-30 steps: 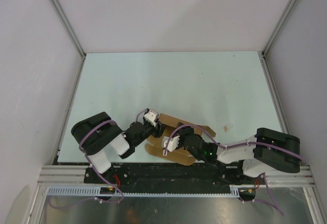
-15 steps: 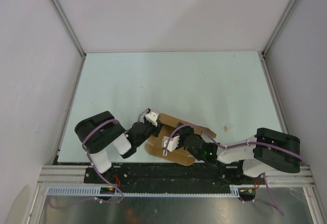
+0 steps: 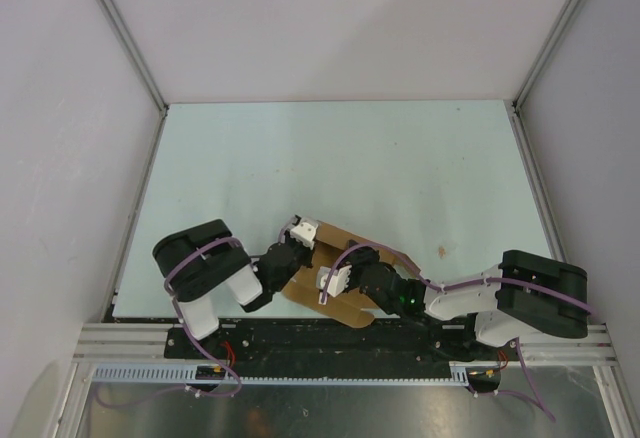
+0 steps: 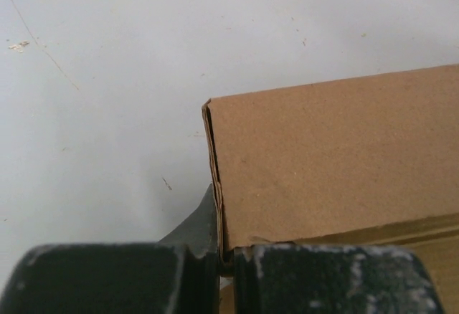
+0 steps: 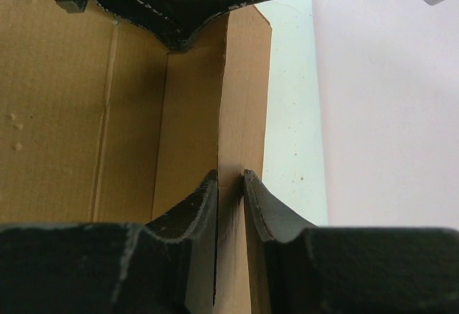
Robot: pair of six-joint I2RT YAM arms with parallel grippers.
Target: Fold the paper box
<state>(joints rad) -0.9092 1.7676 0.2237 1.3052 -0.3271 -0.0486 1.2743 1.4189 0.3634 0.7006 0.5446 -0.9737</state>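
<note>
pinching the paper box [image 4: 323, 156]: left fingers [image 4: 107, 278] and right fingers [image 5: 195, 210] each clamp a cardboard edge.

Pale green tabletop [image 3: 340, 158] enclosed by plain white walls [image 3: 330, 23].

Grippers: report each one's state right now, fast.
Left gripper: closed, pinching an edge of the paper box.
Right gripper: closed, clamping a thin panel of the paper box.
</note>
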